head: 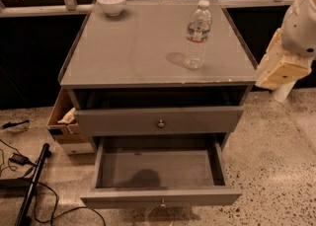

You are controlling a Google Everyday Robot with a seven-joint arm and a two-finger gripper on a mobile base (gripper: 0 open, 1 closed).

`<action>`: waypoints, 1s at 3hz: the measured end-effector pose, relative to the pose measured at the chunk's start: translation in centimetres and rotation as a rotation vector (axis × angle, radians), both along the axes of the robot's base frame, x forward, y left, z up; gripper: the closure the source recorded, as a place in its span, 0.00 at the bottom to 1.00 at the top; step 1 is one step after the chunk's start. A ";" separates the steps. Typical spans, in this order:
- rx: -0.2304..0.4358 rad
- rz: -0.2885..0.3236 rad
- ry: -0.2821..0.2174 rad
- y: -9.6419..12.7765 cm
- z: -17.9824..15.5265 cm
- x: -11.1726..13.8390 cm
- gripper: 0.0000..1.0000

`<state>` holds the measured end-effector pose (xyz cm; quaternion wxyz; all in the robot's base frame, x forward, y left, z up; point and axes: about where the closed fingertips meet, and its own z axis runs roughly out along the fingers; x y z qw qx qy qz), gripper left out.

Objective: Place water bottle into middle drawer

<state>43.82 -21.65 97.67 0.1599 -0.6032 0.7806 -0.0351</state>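
The water bottle [197, 33] stands upright on the right half of the grey cabinet top [128, 57]; it is clear with a white cap and a paper label. The middle drawer [101, 163] is pulled wide open below, its flat grey floor bare, with a round knob [161, 203] at its front. My gripper [280, 68], a cream-coloured piece under the white arm [302, 22], hangs off the cabinet's right edge, to the right of the bottle and apart from it.
A white bowl [111, 3] sits at the back left of the top. The upper knobbed drawer [160, 120] is slightly out. A brown cardboard box [64, 121] stands left of the cabinet. Black cables and a pole [29, 190] lie on the speckled floor.
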 end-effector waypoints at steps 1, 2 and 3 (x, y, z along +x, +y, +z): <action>-0.009 -0.027 -0.019 -0.6 -0.1 0.4 0.36; 0.012 -0.068 -0.064 -1.5 -0.4 1.5 0.13; 0.043 -0.110 -0.127 -2.6 -0.4 3.6 0.00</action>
